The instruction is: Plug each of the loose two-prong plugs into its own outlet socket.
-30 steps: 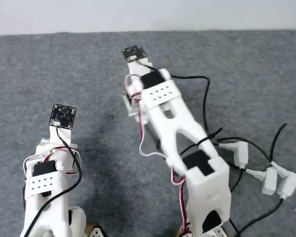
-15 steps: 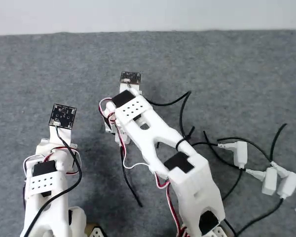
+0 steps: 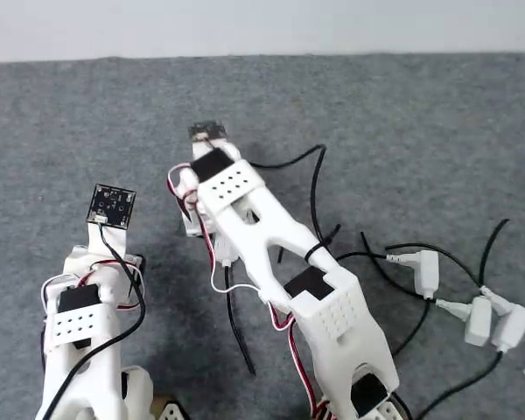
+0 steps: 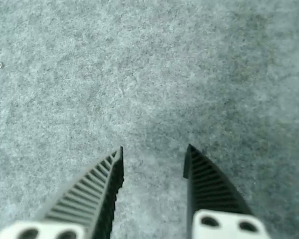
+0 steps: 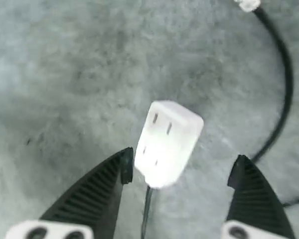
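Socket [image 5: 167, 144] between spread right fingers [image 5: 102, 191], loose plugs [image 3: 426, 273] well aside

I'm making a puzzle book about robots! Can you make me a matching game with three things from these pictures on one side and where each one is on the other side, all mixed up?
Things:
1. left hand
2. white socket block
3. white plugs

Places:
A. lying on the grey carpet at the right side of the high view
B. open, over bare carpet with nothing between its fingers
C. between the open fingers of the right hand

Pairs: 1-B, 2-C, 3-A
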`<state>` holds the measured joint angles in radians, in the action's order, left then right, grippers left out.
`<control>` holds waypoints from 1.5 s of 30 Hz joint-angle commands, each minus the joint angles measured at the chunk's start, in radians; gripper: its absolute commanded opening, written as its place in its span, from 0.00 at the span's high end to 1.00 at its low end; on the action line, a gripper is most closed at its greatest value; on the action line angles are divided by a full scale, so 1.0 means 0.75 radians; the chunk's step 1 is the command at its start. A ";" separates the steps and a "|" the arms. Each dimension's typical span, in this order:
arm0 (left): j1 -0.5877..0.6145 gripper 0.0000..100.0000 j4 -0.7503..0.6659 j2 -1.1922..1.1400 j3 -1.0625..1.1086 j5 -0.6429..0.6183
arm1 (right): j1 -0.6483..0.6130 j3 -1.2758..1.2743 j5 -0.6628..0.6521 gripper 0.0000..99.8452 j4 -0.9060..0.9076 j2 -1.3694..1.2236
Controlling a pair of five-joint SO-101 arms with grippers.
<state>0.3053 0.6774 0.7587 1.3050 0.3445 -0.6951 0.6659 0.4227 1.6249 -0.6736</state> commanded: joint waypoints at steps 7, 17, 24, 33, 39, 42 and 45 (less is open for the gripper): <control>-0.372 0.80 0.205 0.025 -0.054 -0.376 | 0.185 0.291 -0.227 0.85 0.228 0.036; -0.835 0.95 0.008 0.012 -0.122 -0.892 | 0.455 0.336 -0.389 0.99 0.224 0.109; -0.734 0.99 -0.198 0.012 -0.122 -1.058 | 0.488 0.311 -0.423 0.99 0.216 0.109; -0.724 0.99 -0.411 -0.466 -0.287 -1.152 | 0.488 0.288 -0.495 0.99 0.189 0.109; -0.753 0.99 -0.409 -0.718 -0.463 -1.133 | 0.490 0.288 -0.499 0.99 0.189 0.109; -0.843 0.99 -0.383 -0.704 -0.447 -1.133 | 0.500 0.288 -0.501 0.99 0.189 0.109; -0.882 0.99 -0.368 -0.708 -0.443 -1.133 | 0.521 0.288 -0.503 0.99 0.189 0.109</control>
<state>-0.3253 0.3920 0.2309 1.0150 -0.4994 -0.3330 0.8669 0.0637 1.7553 -0.6644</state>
